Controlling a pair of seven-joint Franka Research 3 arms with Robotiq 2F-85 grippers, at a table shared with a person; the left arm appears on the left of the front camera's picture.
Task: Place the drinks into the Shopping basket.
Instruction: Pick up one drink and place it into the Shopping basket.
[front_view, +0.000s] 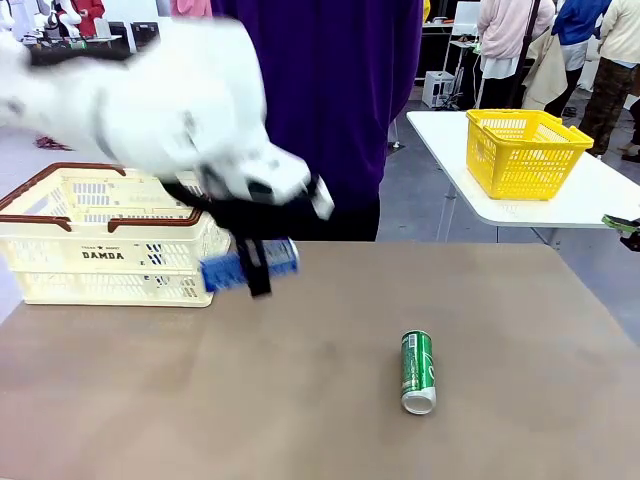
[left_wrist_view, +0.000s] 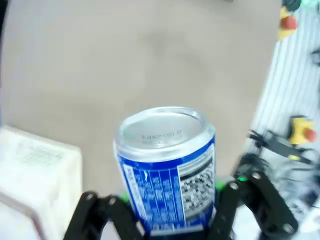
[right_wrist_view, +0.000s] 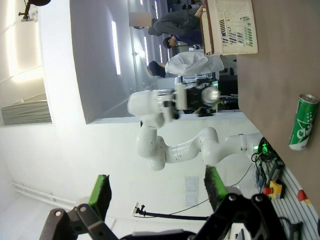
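Note:
A blue can (front_view: 224, 271) with white lettering hangs sideways above the table, just right of the Shopping basket (front_view: 60, 255), a cream slotted basket with a brown rim and "DAMDA" on its side. My left gripper (front_view: 256, 270) is shut on that can. In the left wrist view the blue can (left_wrist_view: 167, 170) shows its silver bottom, clamped by the left gripper (left_wrist_view: 170, 212), with the basket's corner (left_wrist_view: 35, 167) at the left. A green can (front_view: 418, 371) lies on its side on the table's right half. My right gripper (right_wrist_view: 157, 192) is open and holds nothing; the green can (right_wrist_view: 303, 123) lies far from it.
A person in a purple top (front_view: 330, 90) stands at the far side of the table. A yellow mesh basket (front_view: 524, 150) sits on a white table at the back right. The brown tabletop (front_view: 300, 400) around the green can is bare.

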